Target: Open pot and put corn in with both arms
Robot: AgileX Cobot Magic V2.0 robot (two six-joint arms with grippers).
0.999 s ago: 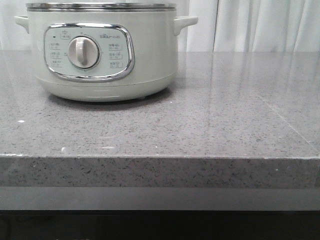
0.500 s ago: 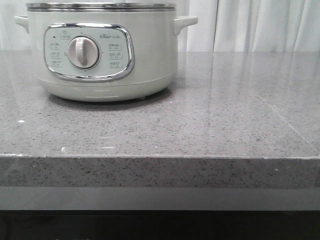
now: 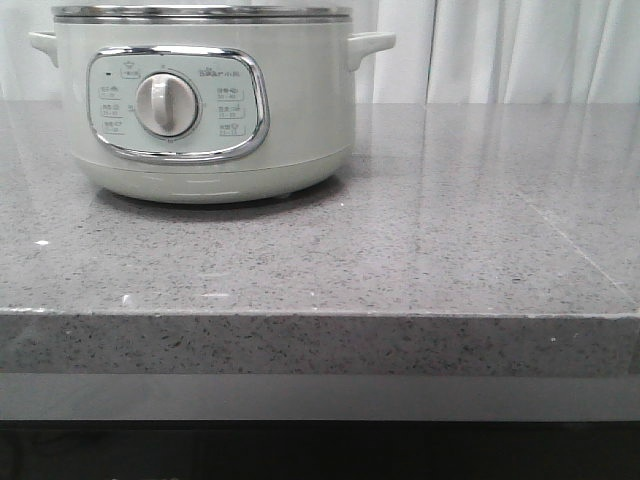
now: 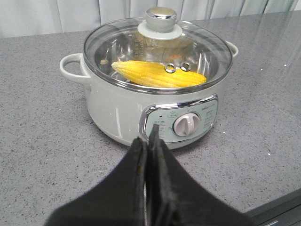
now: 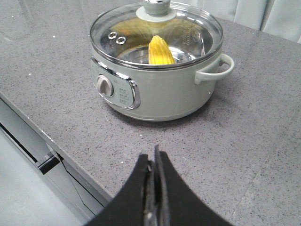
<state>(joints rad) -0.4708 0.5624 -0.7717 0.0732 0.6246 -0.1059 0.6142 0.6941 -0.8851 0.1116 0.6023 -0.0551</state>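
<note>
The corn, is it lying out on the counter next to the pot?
No, the corn lies inside the pot, seen through the glass lid that sits closed on the rim.

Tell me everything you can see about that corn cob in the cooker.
The corn is a bright yellow cob with neat rows of kernels, tapering to a point at one end. It lies on its side inside the pot, seen through the closed glass lid, resting low in the shiny metal interior. The right wrist view shows it end-on. Nothing grips it; both grippers are outside the pot. What it rests on beneath cannot be made out.
</note>
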